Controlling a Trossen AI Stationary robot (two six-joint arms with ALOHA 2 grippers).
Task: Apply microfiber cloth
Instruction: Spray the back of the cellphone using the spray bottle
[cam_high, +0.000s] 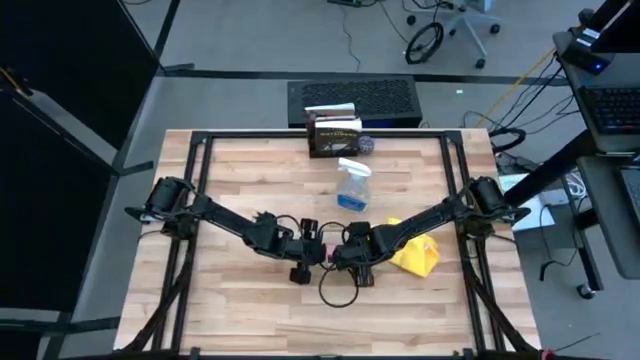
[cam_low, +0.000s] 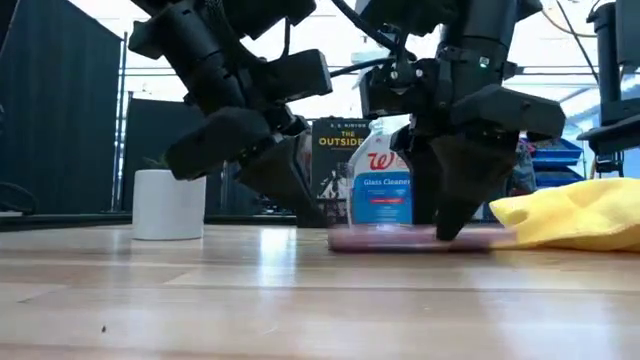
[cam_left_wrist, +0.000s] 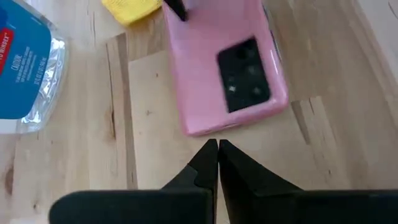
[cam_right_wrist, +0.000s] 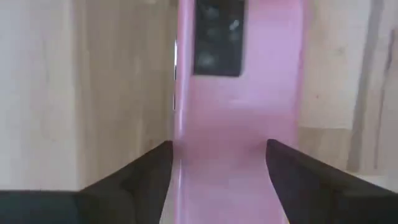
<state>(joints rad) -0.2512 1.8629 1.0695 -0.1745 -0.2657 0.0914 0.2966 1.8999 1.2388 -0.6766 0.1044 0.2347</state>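
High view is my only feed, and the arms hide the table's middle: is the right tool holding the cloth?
Observer: No. The right tool is open, straddling a pink phone that lies camera side up.
Operator: And the left tool?
Observer: The left tool is shut, its tip just short of the phone's end.
Operator: Is the cloth free?
Observer: Yes. The microfiber cloth lies bunched on the table beside the phone, nothing gripping it.
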